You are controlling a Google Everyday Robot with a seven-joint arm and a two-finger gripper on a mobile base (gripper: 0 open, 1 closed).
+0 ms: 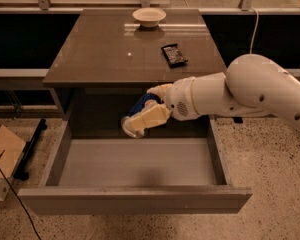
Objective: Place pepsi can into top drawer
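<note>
I see my cream pincer (142, 113), over the drawer's back edge at nine o'clock from the white arm (260, 89), clasped round the blue pepsi can (140, 104) with its silver end. The top drawer (135, 200) is grey, its floor paler. The tabletop (110, 49) is glossy brown-grey, with a cream bowl (149, 16) at twelve o'clock and a black packet (174, 54) at three. The floor (270, 159) is speckled beige.
</note>
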